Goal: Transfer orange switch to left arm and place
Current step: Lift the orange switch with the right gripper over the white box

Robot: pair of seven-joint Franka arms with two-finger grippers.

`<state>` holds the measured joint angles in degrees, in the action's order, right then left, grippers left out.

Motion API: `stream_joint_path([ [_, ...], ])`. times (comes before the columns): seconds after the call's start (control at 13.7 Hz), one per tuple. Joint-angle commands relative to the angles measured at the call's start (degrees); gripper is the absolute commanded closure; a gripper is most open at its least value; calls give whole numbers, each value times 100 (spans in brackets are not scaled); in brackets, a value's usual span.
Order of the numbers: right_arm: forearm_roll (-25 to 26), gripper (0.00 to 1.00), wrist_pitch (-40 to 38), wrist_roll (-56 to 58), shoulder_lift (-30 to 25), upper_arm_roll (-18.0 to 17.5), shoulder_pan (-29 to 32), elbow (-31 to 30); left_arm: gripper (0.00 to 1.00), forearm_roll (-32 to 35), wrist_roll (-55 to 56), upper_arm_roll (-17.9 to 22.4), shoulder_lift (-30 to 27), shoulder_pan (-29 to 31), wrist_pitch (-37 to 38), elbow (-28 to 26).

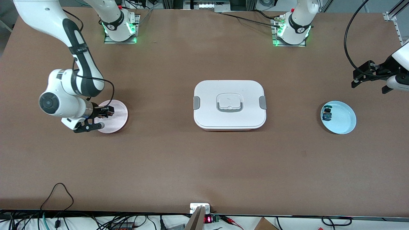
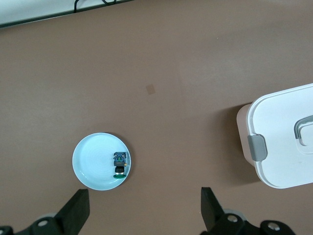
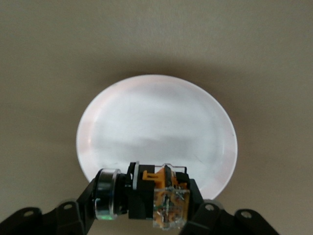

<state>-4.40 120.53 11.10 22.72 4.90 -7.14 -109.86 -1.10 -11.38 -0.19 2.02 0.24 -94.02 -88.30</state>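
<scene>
Front view: right gripper is low over the pink plate at the right arm's end of the counter; the white box sits mid-counter between the two plates. The blue plate lies toward the left arm's end w/ a small blue-green switch in it. Left gripper waits up in the air, over bare counter near that plate. Left wrist view: left gripper's fingers spread wide, nothing between them; blue plate, the other switch and a corner of the box show below. Right wrist view: right gripper pinching the orange switch between pressed-in fingers, just over the pink plate's rim. Progress, as I judge it: pick-up at the pink plate looks done or nearly so; lift, carry round the box, hand-off to the left arm and set-down all remain. Writing: none legible on box, plates or switches; a red digit display at the counter's near edge can't be read.
</scene>
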Motion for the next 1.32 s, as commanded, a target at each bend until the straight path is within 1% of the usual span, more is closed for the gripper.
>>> stream_joint_path([
  [0.0, -78, 96, -617, 15, -302, -59, 20, 490, 0, 136, 101, -8, 97, -24, 147, 208],
  [0.22, -87, 96, -732, 50, -575, -322, 20, 772, 0, 145, 101, -8, 97, -15, 147, 208],
  [0.29, -87, 96, -759, 251, -636, -453, 11, 842, 0, 136, 101, -8, 97, -15, 147, 208],
  [0.37, -96, 99, -820, 470, -706, -576, 11, 895, 0, 145, 101, -8, 97, -15, 147, 208],
  [0.51, -288, 100, -891, 621, -821, -735, -6, 1070, 0, 145, 101, -8, 97, -24, 147, 208],
  [0.59, -472, 100, -987, 674, -865, -753, -15, 1202, 0, 136, 101, -8, 97, -15, 147, 208],
  [0.73, -1042, 100, -1163, 875, -926, -745, -41, 1378, 0, 145, 101, -8, 97, -15, 147, 208],
  [0.95, -1702, 100, -1111, 1665, -953, -753, -94, 1467, 0, 136, 101, -8, 106, -15, 147, 208],
  [1.25, -2897, 100, -1067, 3132, -953, -762, -147, 1484, 0, 92, 66, -8, 194, 20, 138, 313],
])
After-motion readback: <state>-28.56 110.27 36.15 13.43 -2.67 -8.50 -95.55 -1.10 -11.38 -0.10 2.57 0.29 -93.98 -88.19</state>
